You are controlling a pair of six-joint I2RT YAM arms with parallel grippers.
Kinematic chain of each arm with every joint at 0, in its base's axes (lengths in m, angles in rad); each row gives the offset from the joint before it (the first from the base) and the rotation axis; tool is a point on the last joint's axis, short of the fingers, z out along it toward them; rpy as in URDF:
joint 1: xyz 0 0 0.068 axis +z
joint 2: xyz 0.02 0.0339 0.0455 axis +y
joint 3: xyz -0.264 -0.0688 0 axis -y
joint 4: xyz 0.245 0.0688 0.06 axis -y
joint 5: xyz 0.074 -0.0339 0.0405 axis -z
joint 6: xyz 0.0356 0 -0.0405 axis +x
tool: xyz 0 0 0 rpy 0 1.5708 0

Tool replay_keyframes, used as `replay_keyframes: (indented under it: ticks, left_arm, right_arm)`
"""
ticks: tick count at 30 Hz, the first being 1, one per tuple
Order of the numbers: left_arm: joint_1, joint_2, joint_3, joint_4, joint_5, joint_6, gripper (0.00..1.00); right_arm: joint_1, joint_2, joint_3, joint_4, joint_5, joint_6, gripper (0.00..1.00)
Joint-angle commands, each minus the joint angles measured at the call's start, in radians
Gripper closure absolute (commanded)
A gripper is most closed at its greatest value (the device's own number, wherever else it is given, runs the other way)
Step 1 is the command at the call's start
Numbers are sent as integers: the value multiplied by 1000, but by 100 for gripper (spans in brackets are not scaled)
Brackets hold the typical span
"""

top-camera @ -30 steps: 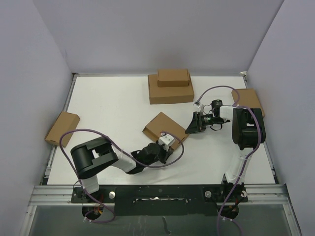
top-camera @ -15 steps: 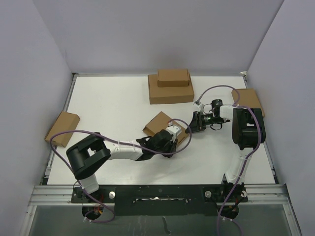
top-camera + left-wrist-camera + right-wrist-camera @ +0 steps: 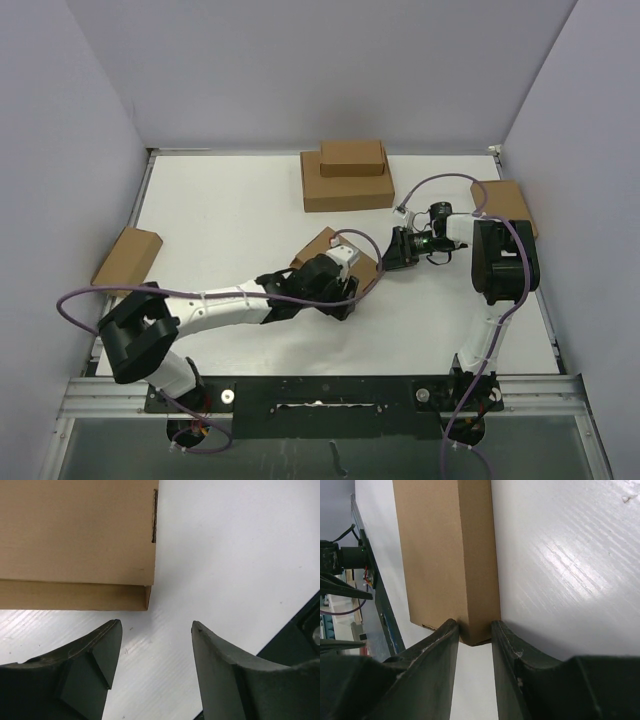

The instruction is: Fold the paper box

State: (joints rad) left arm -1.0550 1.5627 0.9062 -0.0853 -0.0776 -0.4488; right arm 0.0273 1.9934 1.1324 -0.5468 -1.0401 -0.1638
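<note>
**Paper box (image 3: 318, 250) pinched at one corner**

From above, we see the paper box closed and flat in plain brown cardboard, lying mid-table. At the left wrist, the left gripper (image 3: 155, 625) stands open over the white table (image 3: 225, 555), with the box just beyond. At the right wrist, the right gripper (image 3: 474, 626) clamps the box's corner.

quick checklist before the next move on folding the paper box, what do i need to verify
1. Right claw gripping the paper box: ok, one finger on each side of its narrow end.
2. Left claw open: ok, nothing between its fingers.
3. Left claw clear of the box: ok, the box corner lies ahead, apart from the fingertips.
4. Box flat on the table: cannot tell at the gripped end.
5. Tabs tucked in: cannot tell.
</note>
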Motion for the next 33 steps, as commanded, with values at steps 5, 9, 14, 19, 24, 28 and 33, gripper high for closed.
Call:
replay_keyframes:
  ticks: [5, 9, 14, 19, 24, 28, 33]
  left_arm:
    - [72, -252, -223, 193, -5, -261, 27]
    - [76, -328, -425, 440, -100, -508, 15]
    - [50, -286, -506, 609, -214, -722, 7]
    - [17, -172, -444, 564, -289, -871, 2]
    - [-17, -86, -388, 509, -343, -1006, 2]
    - [-44, -48, -306, 344, -386, -1120, 6]
    - [-57, 19, -200, 163, -382, -1246, 15]
  right_arm:
    - [8, 4, 12, 15, 74, -33, 68]
    - [7, 2, 12, 15, 73, -34, 68]
    - [8, 5, 12, 15, 72, -34, 68]
    - [8, 5, 12, 13, 71, -34, 68]
    - [8, 5, 12, 13, 71, -34, 68]
    - [8, 5, 12, 15, 71, -34, 68]
    - [8, 5, 12, 15, 71, -34, 68]
